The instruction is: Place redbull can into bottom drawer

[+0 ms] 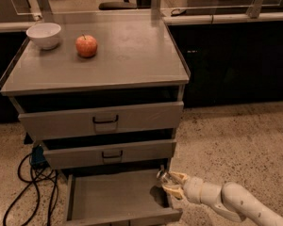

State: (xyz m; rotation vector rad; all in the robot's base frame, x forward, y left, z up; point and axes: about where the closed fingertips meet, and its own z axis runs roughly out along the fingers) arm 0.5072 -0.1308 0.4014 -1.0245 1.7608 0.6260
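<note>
Camera view. Finding a grey desk [132, 55] filling the upper left and centre of the frame. Seeing on it a white bowl [44, 35] near the upper-left corner and a red apple [86, 45] just right of the bowl, apart from it and not touching.

Seeing three grey drawers stacked beneath the desk:
- A top drawer [104, 120] with a dark handle, standing slightly out.
- A middle drawer [111, 154] with a smaller dark handle, likewise slightly out.
- The bottom drawer [113, 197], pulled well out at the lower centre of the frame and showing a flat grey bottom and low sides.

Noting dark cables [33, 182] lying on the speckled floor [236, 140] at lower left, beside the drawers.

Following a pale arm [231, 201] coming in from the lower right corner and ending in the tool [165, 182]. Finding the tool at the upper-right corner of the bottom drawer's opening, just under the right end of the middle drawer. Seeing its yellowish fingers [177, 177] clamping the redbull can [161, 175], with only a small shiny silver end showing at the tips.

Placing the redbull can over the right edge of the bottom drawer, in the tool's grip. Not managing to tell whether it is touching the drawer's bottom. Noting a dark shadow inside the drawer just below the tool.
</note>
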